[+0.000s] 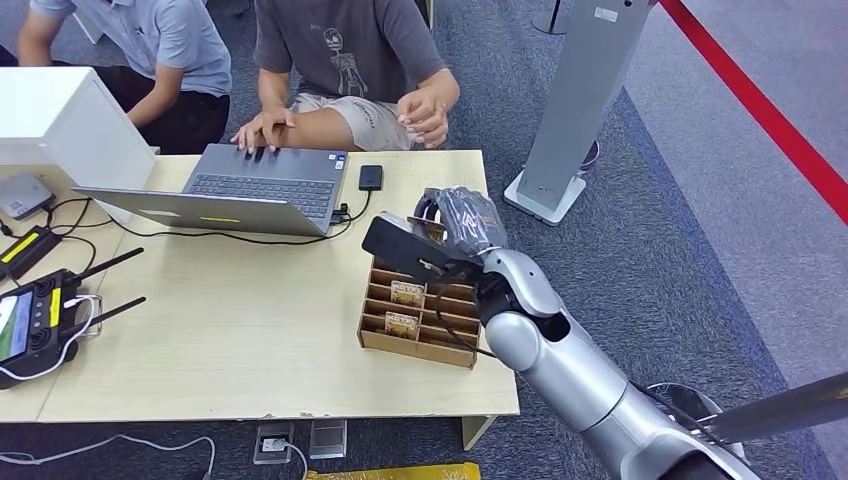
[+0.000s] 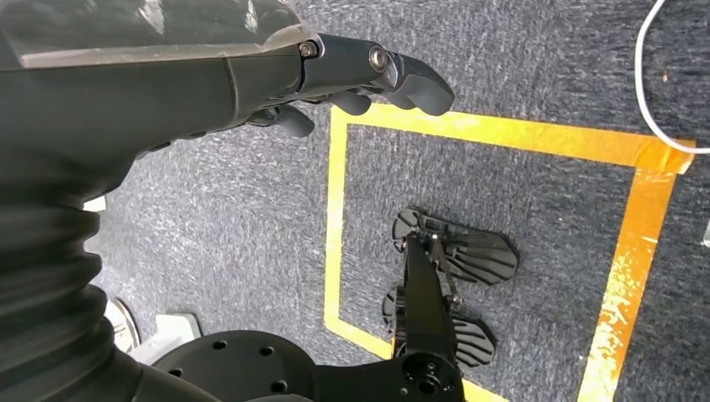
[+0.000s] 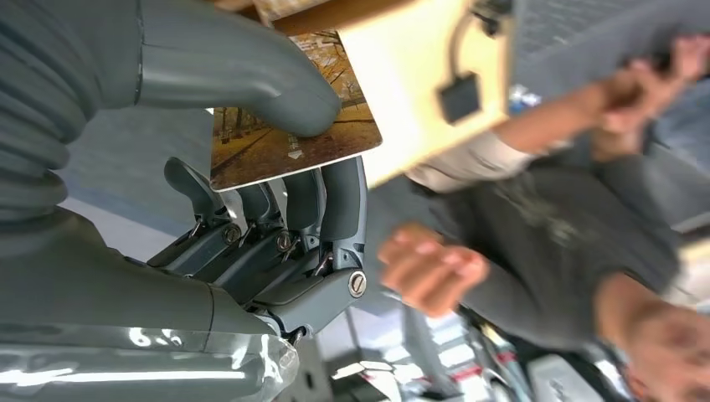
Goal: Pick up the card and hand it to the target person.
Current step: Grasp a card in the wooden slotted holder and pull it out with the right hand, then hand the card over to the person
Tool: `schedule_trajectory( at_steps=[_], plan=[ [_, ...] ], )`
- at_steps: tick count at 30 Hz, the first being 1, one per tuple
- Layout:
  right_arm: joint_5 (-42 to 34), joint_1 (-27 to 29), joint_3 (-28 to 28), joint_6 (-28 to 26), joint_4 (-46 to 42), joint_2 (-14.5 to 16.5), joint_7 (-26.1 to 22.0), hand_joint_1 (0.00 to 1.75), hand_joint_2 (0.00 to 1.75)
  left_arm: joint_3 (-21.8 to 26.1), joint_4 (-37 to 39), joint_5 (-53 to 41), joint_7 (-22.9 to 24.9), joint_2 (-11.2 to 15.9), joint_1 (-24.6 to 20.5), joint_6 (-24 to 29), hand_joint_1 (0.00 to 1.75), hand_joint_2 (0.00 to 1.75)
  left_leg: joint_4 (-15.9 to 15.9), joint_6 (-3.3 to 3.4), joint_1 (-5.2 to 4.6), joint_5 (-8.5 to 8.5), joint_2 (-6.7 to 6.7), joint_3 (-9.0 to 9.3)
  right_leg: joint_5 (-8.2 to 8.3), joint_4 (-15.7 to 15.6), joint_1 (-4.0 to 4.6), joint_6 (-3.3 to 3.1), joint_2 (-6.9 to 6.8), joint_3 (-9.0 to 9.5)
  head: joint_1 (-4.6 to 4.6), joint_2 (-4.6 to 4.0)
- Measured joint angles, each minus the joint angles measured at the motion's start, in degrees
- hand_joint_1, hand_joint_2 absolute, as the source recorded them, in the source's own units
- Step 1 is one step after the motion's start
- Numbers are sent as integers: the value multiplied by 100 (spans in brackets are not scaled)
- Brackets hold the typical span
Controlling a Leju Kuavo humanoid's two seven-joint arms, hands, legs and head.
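Note:
My right hand [image 1: 450, 228] is raised above the far end of the wooden card box [image 1: 372, 340], over the table's right side. It pinches a card [image 3: 289, 126] printed with an autumn-tree picture between the thumb [image 3: 243, 67] and the fingers [image 3: 335, 201]. A person in a dark grey T-shirt [image 1: 345, 45] sits beyond the table, with one hand [image 1: 425, 110] raised toward my hand; that hand [image 3: 431, 272] looks blurred in the right wrist view. My left hand [image 2: 335, 79] hangs over the carpet, fingers slightly curled, holding nothing.
More cards [image 1: 405, 293] stand in the box's slots. An open laptop [image 1: 240, 190], a small black adapter [image 1: 371, 177] and cables lie on the table [image 1: 200, 340]. A remote controller [image 1: 35, 320] sits at the left edge. A second person [image 1: 165, 50] sits far left. A grey pillar [image 1: 580, 100] stands right.

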Motion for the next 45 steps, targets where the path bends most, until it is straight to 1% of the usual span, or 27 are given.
schedule_trajectory(
  at_steps=[2,4,7,10,14,17,20,24,29,32,38,45],
  plan=[
    [-102,-218,-8,-60,81,9,-350,155,175,0,0,-31,-14,0,-1,-23,0,175,0,0,0,0,0,-2,1,1,0,0,0,0,3,0],
    [-320,-512,-8,-138,331,57,-802,155,175,0,0,-67,-27,0,-5,-45,0,175,0,0,0,0,-1,-2,1,1,0,-1,0,0,3,0],
    [-551,-1087,20,-371,1144,233,-1399,155,175,-1,0,-118,-63,4,-13,-83,0,175,0,0,0,1,-2,-4,1,3,0,-1,-2,-1,1,0],
    [-617,-1646,57,-594,2119,422,-1798,155,175,-3,0,-158,-154,11,-18,-116,0,175,0,2,0,4,-4,-6,1,5,0,-1,-8,-2,-2,0],
    [-329,-2076,118,-648,3084,621,-1969,155,175,-6,0,-192,-248,26,-20,-156,0,175,0,2,0,4,-5,-9,1,5,0,-1,-9,-4,-3,0],
    [-53,-2250,211,-762,3655,720,-1979,155,175,-7,0,-196,-255,36,-19,-166,0,175,0,3,0,4,-5,-10,1,4,0,-1,-9,-5,0,0],
    [65,-2367,280,-877,4140,791,-1994,155,175,-20,0,-196,-225,53,-18,-161,0,175,0,3,0,4,-5,-10,1,3,0,-1,-8,-5,8,0],
    [215,-2445,362,-926,4558,849,-2006,0,175,-53,0,-202,-157,81,-17,-170,0,175,1,3,-1,4,-4,-7,1,3,0,-1,-6,-5,4,0],
    [373,-2494,417,-946,4850,864,-2008,0,175,-87,0,-293,-160,105,-16,-332,0,175,1,3,0,4,-4,-6,1,3,0,-1,-6,-5,-2,0],
    [447,-2506,452,-987,4979,865,-2011,0,175,-118,0,-323,-225,109,-16,-313,0,175,1,3,0,4,-4,-6,1,3,0,-1,-5,-5,-2,0],
    [497,-2570,485,-1319,5130,858,-2008,0,175,-155,0,-289,-275,109,-16,-227,0,175,1,3,-1,4,-3,-6,1,3,0,-1,-5,-6,3,0],
    [263,-2707,341,-1664,5097,798,-2426,0,175,-160,0,-143,-221,110,-13,-167,0,175,2,2,0,4,-3,-4,1,3,0,-2,-4,-6,0,0]
  ],
)
